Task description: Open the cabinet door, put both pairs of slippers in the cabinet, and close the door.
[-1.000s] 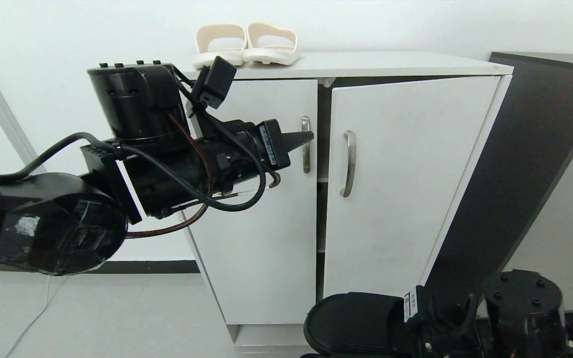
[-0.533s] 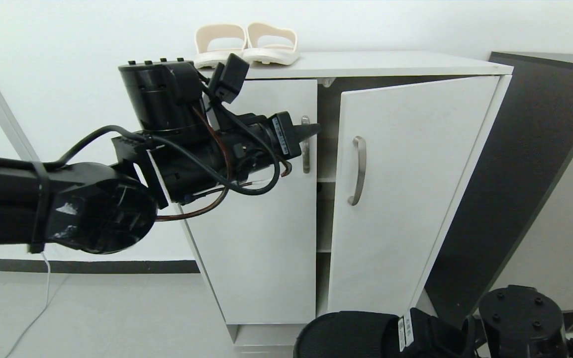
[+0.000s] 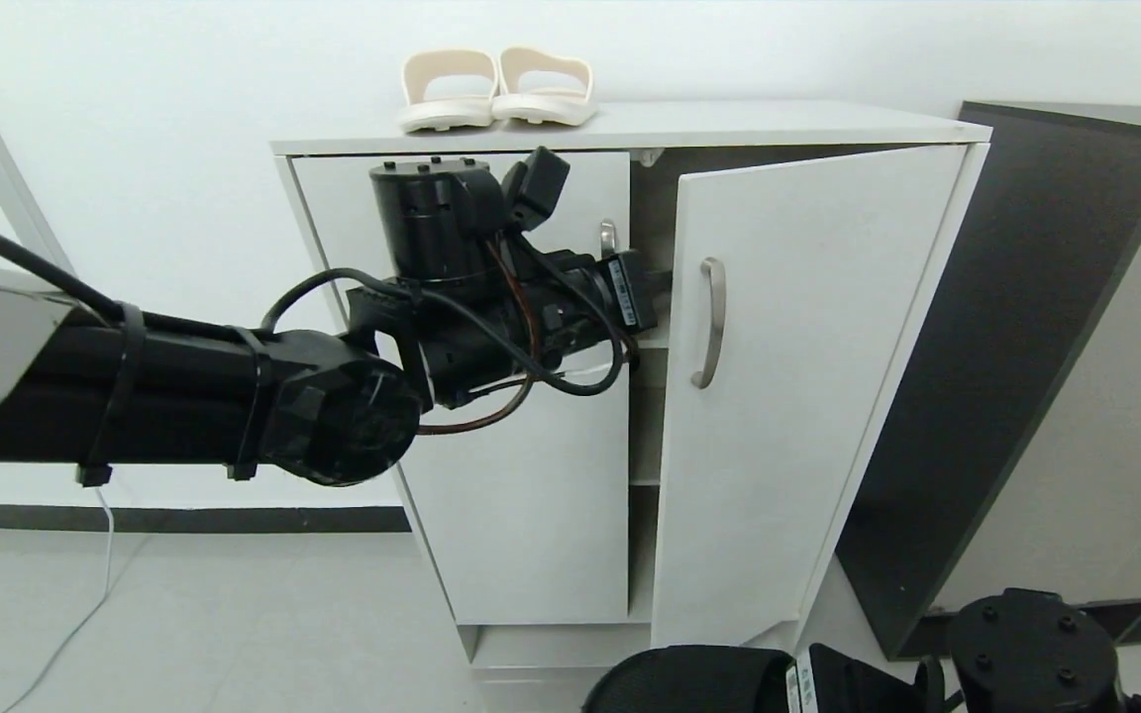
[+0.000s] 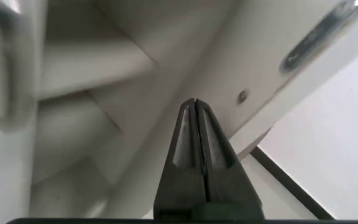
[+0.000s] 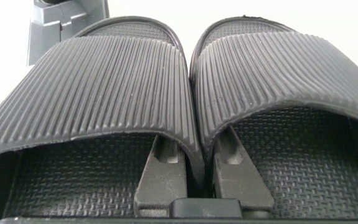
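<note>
With the fingers of your left gripper [image 4: 195,102] pressed together in the gap behind the ajar right door [image 3: 808,376], you risk them slipping off its edge, while your right gripper [image 5: 194,146] pinches the black slippers [image 5: 129,81] between its fingers, low before the cabinet [image 3: 630,124].

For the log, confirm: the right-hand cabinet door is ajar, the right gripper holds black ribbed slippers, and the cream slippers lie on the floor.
One error: the head view shows the cream open-toed slippers on top of the white cabinet, not the floor. The right-hand door is ajar; the right gripper holds the black ribbed slippers.
</note>
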You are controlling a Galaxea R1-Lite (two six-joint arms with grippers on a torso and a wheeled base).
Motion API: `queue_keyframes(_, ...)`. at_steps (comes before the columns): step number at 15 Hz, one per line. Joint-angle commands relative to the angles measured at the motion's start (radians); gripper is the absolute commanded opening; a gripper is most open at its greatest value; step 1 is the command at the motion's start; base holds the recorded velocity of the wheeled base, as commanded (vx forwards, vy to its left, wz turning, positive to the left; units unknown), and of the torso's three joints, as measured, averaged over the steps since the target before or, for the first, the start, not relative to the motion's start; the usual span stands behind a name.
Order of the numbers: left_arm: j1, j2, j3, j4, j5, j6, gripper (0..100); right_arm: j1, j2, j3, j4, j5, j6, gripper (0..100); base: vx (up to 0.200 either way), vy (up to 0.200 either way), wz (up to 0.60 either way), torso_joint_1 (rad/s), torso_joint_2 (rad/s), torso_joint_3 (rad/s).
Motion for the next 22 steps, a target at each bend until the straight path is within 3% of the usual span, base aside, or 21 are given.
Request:
queue_keyframes(1,-0.087,-0.024,0.049,-0.004,0.019,0.016,0,0.003,0.008,0.005,0.000,0.000,-0.002,0,-0.200,0.000,0.00,-0.007,0.00,-0.007)
queue_keyframes(3,-0.147,-0.069,0.086,-0.004,0.022,0.034,0,0.016,0.008,0.008,-0.004,0.002,-0.005,0,-0.200,0.000,0.00,0.005,0.00,0.002)
queue_keyframes(5,-0.161,-0.090,0.104,-0.012,0.022,0.045,0,0.023,0.010,0.009,-0.004,0.000,-0.005,0,-0.200,0.000,0.00,0.000,0.00,0.007)
queue_keyframes(11,-0.118,-0.089,0.118,-0.045,0.024,0.043,0,0.023,0.010,0.009,-0.005,0.000,-0.005,0,0.000,0.000,0.00,0.000,0.00,0.000)
queue_keyframes(13,-0.066,-0.123,0.171,-0.047,0.055,0.046,0,0.009,0.041,-0.001,-0.017,-0.009,-0.005,0,0.000,0.000,0.00,0.000,0.00,0.000)
queue_keyframes(15,0.029,-0.232,0.320,-0.087,0.105,0.048,0,-0.053,0.104,-0.057,-0.060,-0.175,0.018,0,0.000,0.000,0.00,0.000,0.00,0.000)
queue_keyframes(17,0.114,-0.382,0.458,-0.110,0.134,0.052,0,-0.080,0.174,-0.150,-0.062,-0.382,0.133,0,0.000,0.000,0.00,0.000,0.00,0.000)
queue_keyframes(18,0.203,-0.512,0.576,-0.102,0.141,0.083,0,-0.094,0.245,-0.253,-0.057,-0.573,0.242,0,0.000,0.000,0.00,0.000,0.00,0.000)
queue_keyframes(19,0.232,-0.554,0.616,-0.099,0.150,0.100,0,-0.105,0.271,-0.296,-0.057,-0.636,0.255,0,0.000,0.000,0.00,0.000,0.00,0.000)
queue_keyframes(20,0.304,-0.696,0.734,-0.062,0.197,0.138,0,-0.155,0.354,-0.410,-0.056,-0.810,0.262,0,0.000,0.000,0.00,0.000,0.00,0.000)
queue_keyframes(22,0.404,-0.871,0.839,0.044,0.231,0.144,0,-0.198,0.429,-0.511,-0.054,-0.939,0.263,0,0.000,0.000,0.00,0.000,0.00,0.000)
